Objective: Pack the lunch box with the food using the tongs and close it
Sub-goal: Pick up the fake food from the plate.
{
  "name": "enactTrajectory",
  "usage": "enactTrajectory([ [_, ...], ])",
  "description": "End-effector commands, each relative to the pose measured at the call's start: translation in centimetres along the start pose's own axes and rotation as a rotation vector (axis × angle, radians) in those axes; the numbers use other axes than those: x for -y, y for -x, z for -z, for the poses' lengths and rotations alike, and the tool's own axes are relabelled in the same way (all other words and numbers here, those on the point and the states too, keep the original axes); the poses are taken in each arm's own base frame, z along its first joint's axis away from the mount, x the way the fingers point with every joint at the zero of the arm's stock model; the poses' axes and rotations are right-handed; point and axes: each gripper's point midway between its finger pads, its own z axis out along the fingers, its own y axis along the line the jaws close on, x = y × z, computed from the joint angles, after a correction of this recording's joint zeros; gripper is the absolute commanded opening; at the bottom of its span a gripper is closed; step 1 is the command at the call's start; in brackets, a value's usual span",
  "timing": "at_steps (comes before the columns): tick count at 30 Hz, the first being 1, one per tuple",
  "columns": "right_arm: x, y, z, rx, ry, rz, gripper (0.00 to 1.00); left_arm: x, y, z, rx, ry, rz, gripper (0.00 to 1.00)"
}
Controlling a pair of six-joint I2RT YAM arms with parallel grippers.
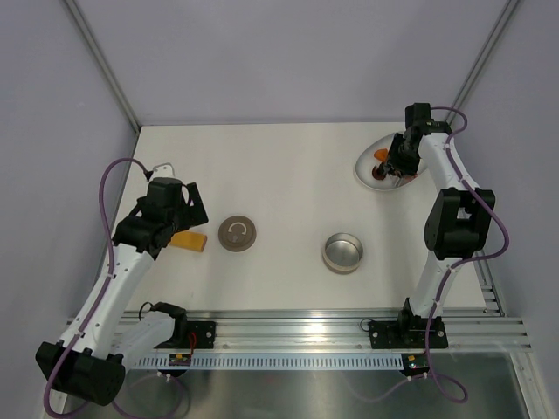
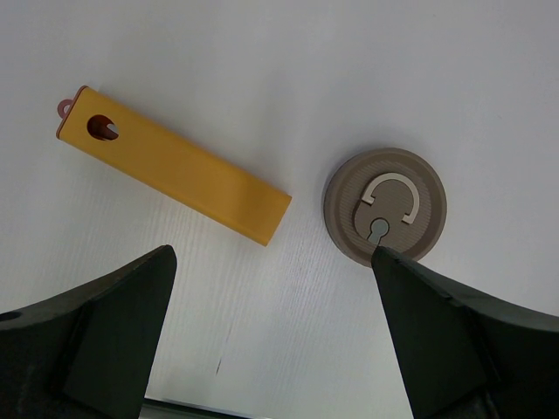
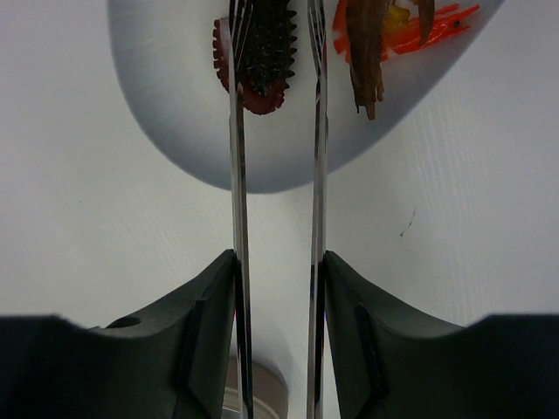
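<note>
Clamping the long thin silver metal tongs (image 3: 236,175), the right gripper (image 3: 278,262) aims them lengthwise onto the white oval plate (image 3: 175,122), their tips bracketing a dark red-brown toothed food piece (image 3: 258,61), while the round shiny steel lunch box (image 1: 342,252) sits well apart from that plate, toward the arm bases.

From high at the near edge, you view the whole table (image 1: 279,166). Wrist views look down, close: lid (image 2: 385,205) just ahead of the left gripper (image 2: 271,262), plate (image 3: 175,131) ahead of the right gripper (image 3: 279,257); overhead shares both.
</note>
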Motion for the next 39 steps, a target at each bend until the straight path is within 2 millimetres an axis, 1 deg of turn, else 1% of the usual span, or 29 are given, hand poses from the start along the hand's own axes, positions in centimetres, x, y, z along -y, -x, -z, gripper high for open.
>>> enactTrajectory([
  [1,-1.2,2.2,3.2,0.106,0.075,-0.021,0.49,1.0,1.1,-0.1,0.036,-0.034,0.026,0.99],
  [4,-1.6,1.9,3.2,0.096,0.094,-0.021,0.49,1.0,1.0,-0.2,0.034,-0.035,0.028,0.99],
  [10,-1.3,0.5,1.6,0.04,0.085,-0.015,0.49,1.0,0.9,-0.1,0.033,-0.037,0.031,0.99],
  [14,-0.6,-1.0,0.1,-0.003,0.057,-0.017,0.5,0.9,0.9,0.0,0.033,-0.037,0.03,0.99],
  [17,-0.3,-1.6,-0.5,-0.014,0.047,-0.022,0.49,0.9,0.8,0.0,0.033,-0.038,0.029,0.99],
  [20,-0.2,-1.8,-0.7,-0.015,0.048,-0.026,0.47,0.8,0.8,0.0,0.032,-0.036,0.029,0.99],
  [22,-0.3,-1.6,-0.5,-0.007,0.051,-0.028,0.46,0.8,0.8,0.1,0.033,-0.037,0.03,0.99],
  [25,-0.4,-1.1,0.1,0.013,0.057,-0.025,0.4,0.8,0.7,0.2,0.033,-0.038,0.029,0.99],
  [29,-0.6,-0.2,1.4,0.048,0.063,-0.022,0.3,0.7,0.7,0.2,0.034,-0.037,0.032,0.99],
  [35,-0.6,0.7,3.4,0.098,0.065,-0.023,0.29,0.9,0.6,0.3,0.031,-0.048,0.037,0.99],
  [36,-0.3,0.9,3.9,0.113,0.05,-0.025,0.28,1.0,0.6,0.3,0.031,-0.052,0.036,0.99],
  [39,-0.2,1.2,4.6,0.13,0.046,-0.025,0.28,1.5,0.5,0.2,0.019,-0.074,0.03,0.99],
])
